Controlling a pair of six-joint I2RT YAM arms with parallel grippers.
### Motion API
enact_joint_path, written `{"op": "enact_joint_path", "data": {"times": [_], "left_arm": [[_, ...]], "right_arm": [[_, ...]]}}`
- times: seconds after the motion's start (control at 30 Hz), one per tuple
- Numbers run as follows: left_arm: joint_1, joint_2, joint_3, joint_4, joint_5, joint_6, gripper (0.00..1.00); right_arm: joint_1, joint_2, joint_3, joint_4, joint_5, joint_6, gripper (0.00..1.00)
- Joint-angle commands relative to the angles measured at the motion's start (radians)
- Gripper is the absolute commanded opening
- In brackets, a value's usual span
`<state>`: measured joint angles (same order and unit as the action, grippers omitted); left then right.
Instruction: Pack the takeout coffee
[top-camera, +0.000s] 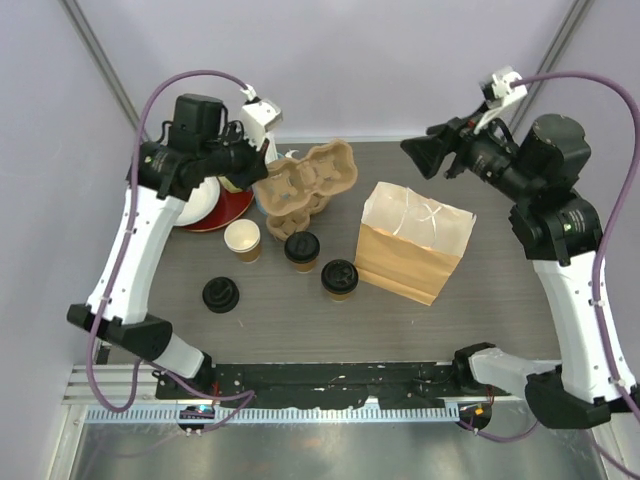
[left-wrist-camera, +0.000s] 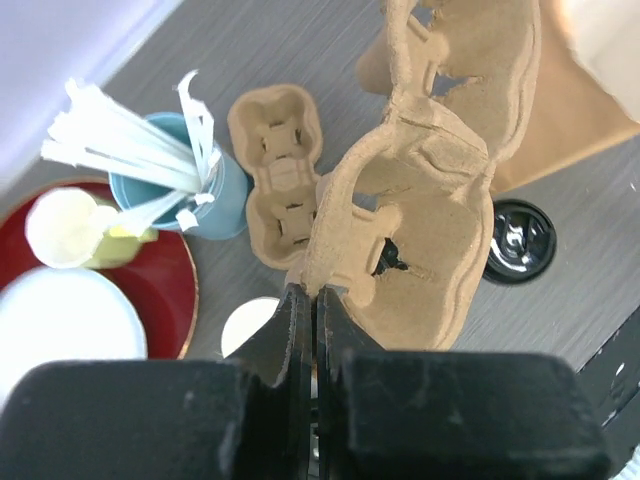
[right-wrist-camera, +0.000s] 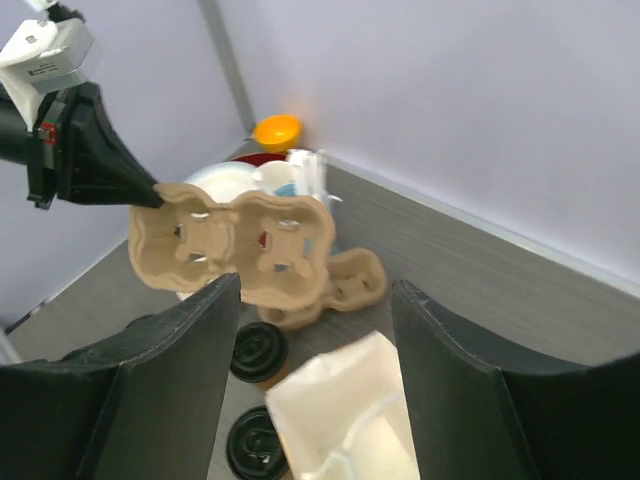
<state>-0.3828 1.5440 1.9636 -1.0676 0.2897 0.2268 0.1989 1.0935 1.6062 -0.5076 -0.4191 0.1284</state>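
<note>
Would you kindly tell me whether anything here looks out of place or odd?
One kraft cup stands open without a lid, while a loose black lid lies by itself nearby; the two other cups are both lidded.

**Where my three cameras sat**

The top camera sat high above and behind my arm bases. It looked steeply down and stood far enough off to take in the whole tabletop (top-camera: 480, 320) and both arms. The camera on my left wrist looked down along my left hand (left-wrist-camera: 305, 295), very close to the cup carrier (left-wrist-camera: 420, 230), which filled much of its picture. The camera on my right wrist looked past my right hand (right-wrist-camera: 315, 290) across the tabletop toward the far left corner, from farther off. All three views shared the cup carrier, the paper bag (top-camera: 415, 240) and a lidded cup (top-camera: 302, 247).
</note>
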Motion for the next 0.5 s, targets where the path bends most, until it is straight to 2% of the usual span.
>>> {"op": "enact_joint_path", "data": {"times": [0.0,0.2,0.23,0.27,0.33,0.43,0.47], "left_arm": [[-0.016,-0.082,0.118,-0.207,0.094,0.195,0.0],[-0.102,-0.131,0.19,-0.33,0.079,0.287,0.0],[-0.154,-0.131,0.192,-0.344,0.047,0.273,0.0],[-0.178,-0.128,0.192,-0.341,-0.051,0.249,0.0],[-0.24,-0.117,0.201,-0.36,-0.116,0.212,0.0],[-0.257,-0.114,0.207,-0.419,-0.017,0.272,0.0],[-0.26,-0.114,0.205,-0.425,0.009,0.295,0.0]], "right_arm": [[0.172,0.101,0.193,-0.146,0.082,-0.124,0.66],[0.419,0.16,0.285,-0.229,0.149,-0.318,0.64],[0.503,0.166,0.311,-0.239,0.227,-0.337,0.64],[0.54,0.184,0.329,-0.255,0.273,-0.337,0.61],[0.652,0.201,0.357,-0.259,0.36,-0.334,0.58],[0.833,0.209,0.299,-0.294,0.414,-0.476,0.63],[0.853,0.218,0.299,-0.324,0.414,-0.512,0.64]]}}
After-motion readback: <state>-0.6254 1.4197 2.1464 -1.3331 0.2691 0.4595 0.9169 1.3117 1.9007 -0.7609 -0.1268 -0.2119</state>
